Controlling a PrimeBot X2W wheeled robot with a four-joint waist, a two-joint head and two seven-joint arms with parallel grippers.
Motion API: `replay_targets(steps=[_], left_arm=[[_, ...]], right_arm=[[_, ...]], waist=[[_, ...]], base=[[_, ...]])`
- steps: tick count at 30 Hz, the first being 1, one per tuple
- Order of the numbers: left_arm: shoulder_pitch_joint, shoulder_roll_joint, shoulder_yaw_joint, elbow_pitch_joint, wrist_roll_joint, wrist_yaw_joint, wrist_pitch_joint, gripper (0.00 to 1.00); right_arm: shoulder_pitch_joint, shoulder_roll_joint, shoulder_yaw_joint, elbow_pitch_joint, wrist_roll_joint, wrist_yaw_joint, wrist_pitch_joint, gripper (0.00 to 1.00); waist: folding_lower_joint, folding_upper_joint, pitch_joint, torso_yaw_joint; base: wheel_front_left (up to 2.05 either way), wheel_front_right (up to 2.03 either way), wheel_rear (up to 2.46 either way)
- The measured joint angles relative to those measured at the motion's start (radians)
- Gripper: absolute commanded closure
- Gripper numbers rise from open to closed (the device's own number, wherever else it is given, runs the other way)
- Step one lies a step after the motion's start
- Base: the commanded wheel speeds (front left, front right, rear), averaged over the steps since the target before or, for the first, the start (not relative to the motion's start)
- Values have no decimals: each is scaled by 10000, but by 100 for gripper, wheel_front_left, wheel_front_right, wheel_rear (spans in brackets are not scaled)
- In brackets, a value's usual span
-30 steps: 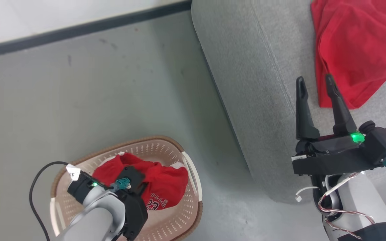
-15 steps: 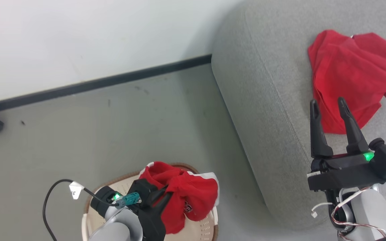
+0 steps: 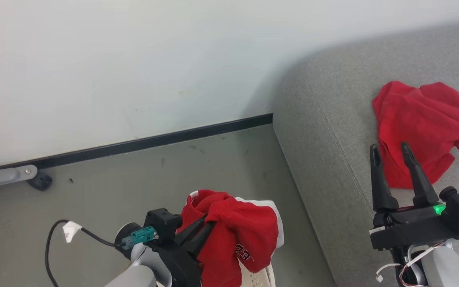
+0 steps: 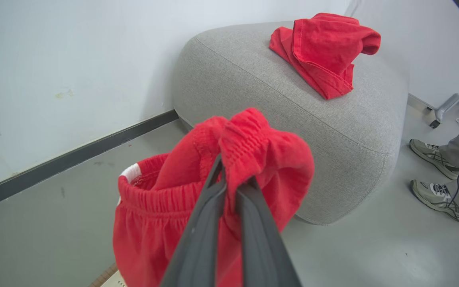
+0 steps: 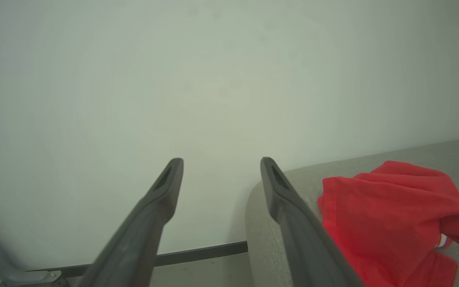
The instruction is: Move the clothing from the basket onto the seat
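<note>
Higher now: "23" shorts [image 3: 249,227] in closed left end effector [image 3: 208,221]; right end effector [image 3: 389,146] spread.

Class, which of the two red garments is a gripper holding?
The garment with white trim, pinched by the left gripper; the other garment lies loose on the seat.

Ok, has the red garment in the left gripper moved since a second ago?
Yes. The red garment lay inside the basket then; now it hangs from the shut left gripper, lifted up above the basket's rim.
</note>
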Motion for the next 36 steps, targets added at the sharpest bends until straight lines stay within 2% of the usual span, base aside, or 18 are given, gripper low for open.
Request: replay_targets(steps=[10,18,29,36], left_arm=[[83,341,424,-1275,-255,0,-56,100],[-589,512,918,-2109,-253,2,-63,100],[-1160,652,1252,-2623,-247,184,-61,100],[-1286,681,1327,-2961,-247,303,-31,100]], right_arm=[[484,-10,238,-190,157,109,0,0],[809,-25,619,-267,316,165,0,0],[811,-58,1287,-178,581,194,0,0],[777,-464,1958,-71,934,196,0,0]], waist=[[0,0,-708,305],[1,1,-927,613],[1,2,-1049,663],[1,1,-1063,663]], base=[[0,0,0],[0,0,0],[0,0,0],[0,0,0]])
